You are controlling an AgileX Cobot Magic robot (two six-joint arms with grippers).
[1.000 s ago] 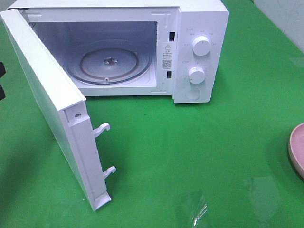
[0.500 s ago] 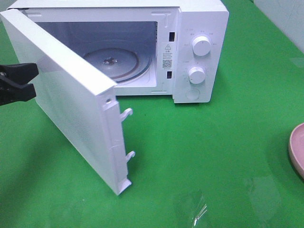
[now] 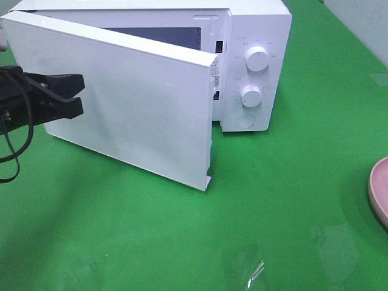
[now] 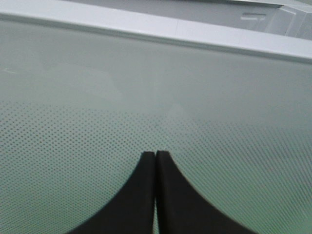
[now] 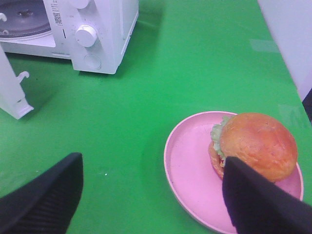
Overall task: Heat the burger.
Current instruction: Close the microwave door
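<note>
The burger [image 5: 256, 144], with a glossy brown bun and green lettuce, lies on a round pink plate [image 5: 187, 170] at the table's right side; the exterior view catches only the plate's rim [image 3: 379, 191]. My right gripper [image 5: 151, 168] hovers open above the plate's near side, holding nothing. The white microwave [image 3: 257, 36] stands at the back. Its door [image 3: 151, 115] is partly swung across the opening. My left gripper [image 3: 77, 94] is shut, its fingertips [image 4: 155, 158] against the door's dotted outer face.
Two round knobs [image 3: 257, 59] sit on the microwave's right panel. Green cloth [image 3: 291, 206] covers the table between the microwave and the plate. A small shiny clear patch [image 3: 250, 267] lies near the front edge. A pale wall [image 5: 287, 34] borders the right side.
The microwave door has swung from wide open to partly across the opening. My shut left gripper came in from the left edge and moved right against the door's outer face.
</note>
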